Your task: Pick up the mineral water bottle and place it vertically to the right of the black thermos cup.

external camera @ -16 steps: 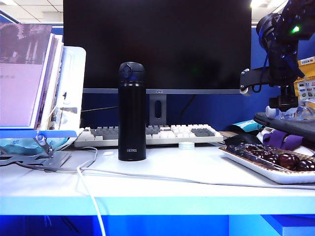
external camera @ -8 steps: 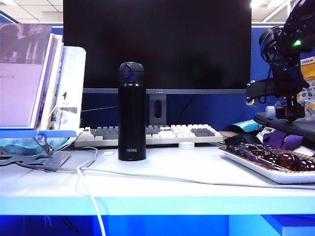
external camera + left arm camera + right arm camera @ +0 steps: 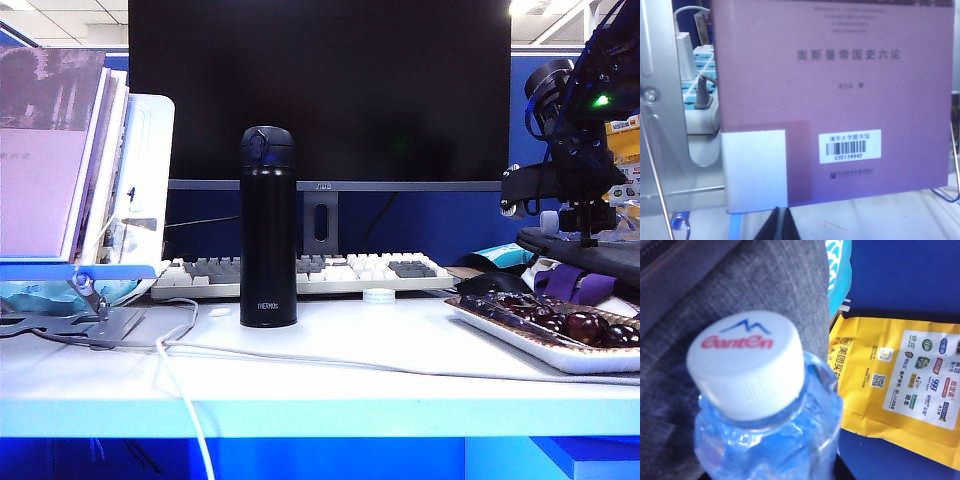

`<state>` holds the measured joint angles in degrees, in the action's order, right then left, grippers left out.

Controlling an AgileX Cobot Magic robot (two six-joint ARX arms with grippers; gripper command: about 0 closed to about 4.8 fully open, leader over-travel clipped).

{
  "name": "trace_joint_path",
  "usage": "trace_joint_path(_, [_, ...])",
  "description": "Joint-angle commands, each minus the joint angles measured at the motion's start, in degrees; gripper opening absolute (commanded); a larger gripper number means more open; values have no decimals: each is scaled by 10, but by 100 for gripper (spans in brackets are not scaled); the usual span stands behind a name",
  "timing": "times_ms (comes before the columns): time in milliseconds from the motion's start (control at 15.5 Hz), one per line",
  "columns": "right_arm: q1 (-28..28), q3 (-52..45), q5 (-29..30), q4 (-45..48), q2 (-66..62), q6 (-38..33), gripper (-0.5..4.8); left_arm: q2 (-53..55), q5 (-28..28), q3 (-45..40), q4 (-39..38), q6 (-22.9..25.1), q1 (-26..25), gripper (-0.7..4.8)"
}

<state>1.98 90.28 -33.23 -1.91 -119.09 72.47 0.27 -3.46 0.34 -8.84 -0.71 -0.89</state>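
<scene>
The black thermos cup (image 3: 268,228) stands upright on the white desk, left of the middle, in front of the keyboard. At the far right the mineral water bottle (image 3: 765,435), clear with a white cap (image 3: 747,360), lies on a grey bag; in the exterior view only its cap (image 3: 549,221) peeks out beside the arm. My right gripper (image 3: 590,222) is down over it, its dark fingers hugging both sides of the bottle's shoulder. My left gripper (image 3: 782,224) is shut with nothing in it, its tips facing a purple book (image 3: 840,95).
A plate (image 3: 520,343) of dark round fruit sits at the desk's right front. A keyboard (image 3: 310,272), a monitor stand and a white cable (image 3: 300,357) surround the thermos. A book stand (image 3: 120,200) fills the left. A yellow packet (image 3: 900,385) lies beside the bottle.
My right arm has come down from above onto the bottle at the far right, and its jaws have narrowed round it. The thermos and the left gripper have not moved.
</scene>
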Motion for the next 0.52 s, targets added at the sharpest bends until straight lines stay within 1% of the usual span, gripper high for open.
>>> trace_joint_path(65, [0, 3, -13, 53, 4, -28, 140, -2, -3, 0, -5, 2, 0, -4])
trace_joint_path(258, [1, 6, -28, 94, 7, -70, 140, -2, -3, 0, -5, 2, 0, -4])
trace_joint_path(516, [3, 6, -29, 122, 33, -149, 139, -2, -3, 0, -5, 2, 0, -4])
